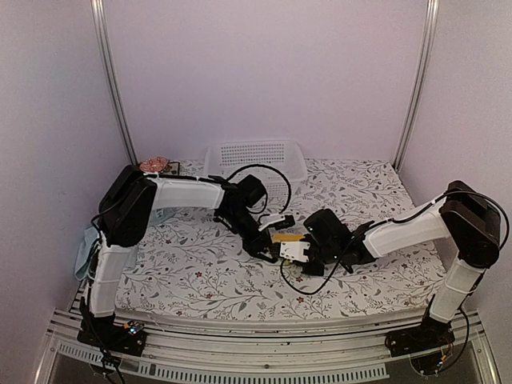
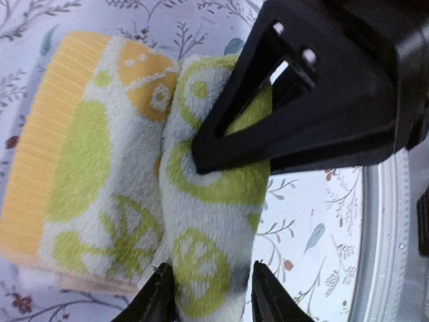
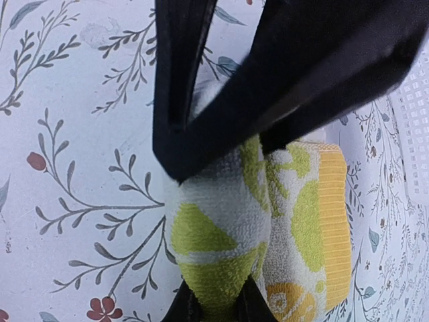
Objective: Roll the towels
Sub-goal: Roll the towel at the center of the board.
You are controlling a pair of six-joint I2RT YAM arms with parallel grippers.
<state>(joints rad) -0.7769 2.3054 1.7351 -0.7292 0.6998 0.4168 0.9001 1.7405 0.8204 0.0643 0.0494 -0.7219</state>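
Progress: yellow-green towel (image 2: 208, 201) half rolled; right tool (image 3: 221, 157) clenched on roll, left tool (image 2: 213, 295) astride it, grip unclear; pale blue towel (image 1: 82, 254) at nine o'clock seemingly unrolled.

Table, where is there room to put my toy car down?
Bare tablecloth lies front left, between the left arm and the near edge, and back right, between the white basket and the right arm. The middle is crowded: both arms meet at the yellow-green towel.
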